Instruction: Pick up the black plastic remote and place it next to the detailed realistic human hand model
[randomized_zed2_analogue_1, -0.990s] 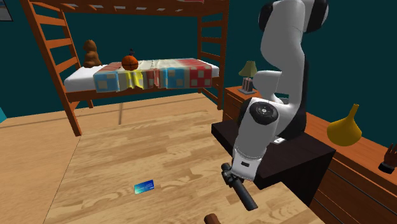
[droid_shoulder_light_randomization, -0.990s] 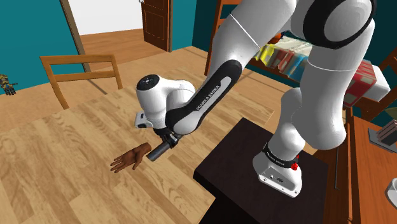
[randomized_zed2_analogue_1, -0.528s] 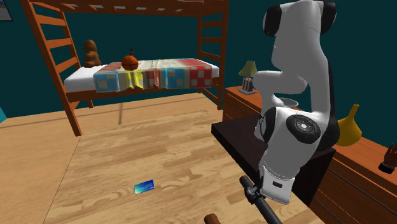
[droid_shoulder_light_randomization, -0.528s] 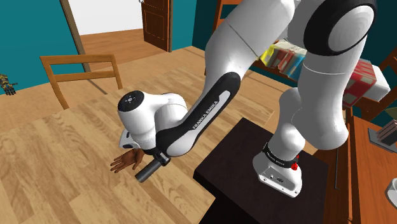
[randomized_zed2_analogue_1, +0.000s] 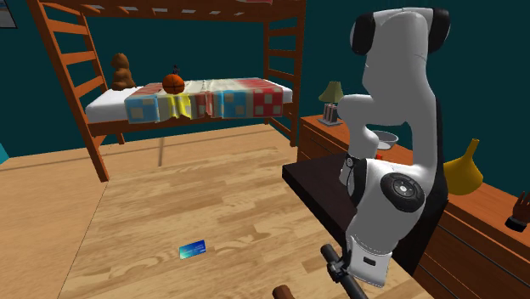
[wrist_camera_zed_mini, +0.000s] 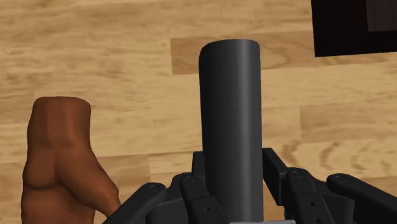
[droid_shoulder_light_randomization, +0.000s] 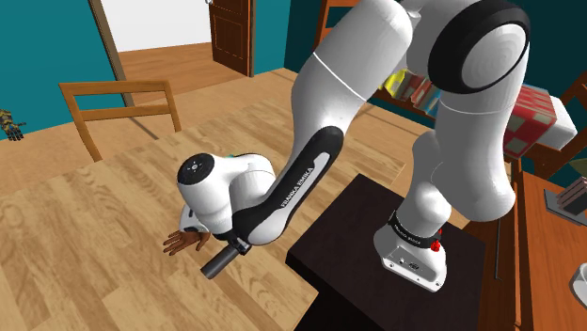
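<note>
The white arm (droid_shoulder_light_randomization: 320,141) bends low over the wooden surface (droid_shoulder_light_randomization: 85,244) in the shoulder view's lower centre-left. The brown hand model (wrist_camera_zed_mini: 60,165) lies there, just beside the dark, rounded remote (wrist_camera_zed_mini: 230,114), which the gripper (wrist_camera_zed_mini: 231,184) clasps between its fingers. A careless descent could shove the model aside, and the smooth remote might roll once released

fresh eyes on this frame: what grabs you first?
The big white arm bends low over the wooden surface, and its end effector clasps a dark remote. Close beside the remote lies a brown hand model. At the back of the second exterior view stands a bunk bed with a patchwork blanket.
</note>
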### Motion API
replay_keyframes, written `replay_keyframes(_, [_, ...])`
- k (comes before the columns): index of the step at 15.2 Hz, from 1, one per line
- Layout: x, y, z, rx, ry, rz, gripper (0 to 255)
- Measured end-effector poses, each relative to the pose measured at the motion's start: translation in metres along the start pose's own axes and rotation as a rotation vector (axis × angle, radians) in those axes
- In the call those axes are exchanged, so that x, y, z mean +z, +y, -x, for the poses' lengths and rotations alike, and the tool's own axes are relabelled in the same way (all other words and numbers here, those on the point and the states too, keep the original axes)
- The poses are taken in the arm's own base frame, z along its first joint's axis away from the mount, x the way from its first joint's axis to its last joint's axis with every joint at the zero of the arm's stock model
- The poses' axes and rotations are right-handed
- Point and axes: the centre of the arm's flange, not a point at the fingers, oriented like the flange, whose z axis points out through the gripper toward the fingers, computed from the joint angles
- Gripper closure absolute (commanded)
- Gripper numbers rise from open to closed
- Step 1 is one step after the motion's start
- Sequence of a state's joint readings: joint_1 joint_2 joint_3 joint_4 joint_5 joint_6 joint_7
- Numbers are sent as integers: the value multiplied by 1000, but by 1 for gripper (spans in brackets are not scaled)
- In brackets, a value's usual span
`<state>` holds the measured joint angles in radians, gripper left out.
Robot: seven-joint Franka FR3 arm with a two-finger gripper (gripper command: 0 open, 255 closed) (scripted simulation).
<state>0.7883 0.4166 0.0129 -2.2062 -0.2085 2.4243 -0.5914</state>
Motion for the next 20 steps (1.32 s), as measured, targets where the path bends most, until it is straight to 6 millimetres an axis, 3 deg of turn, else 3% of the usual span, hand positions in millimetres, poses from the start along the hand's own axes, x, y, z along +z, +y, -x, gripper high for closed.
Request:
replay_keyframes(11, [58,2,-14,0,0,0,255])
replay_keyframes(18, [63,4,-15,0,1,1,255])
replay_keyframes(19, [63,4,-15,0,1,1,0])
replay_keyframes(20, [63,4,-15,0,0,1,0])
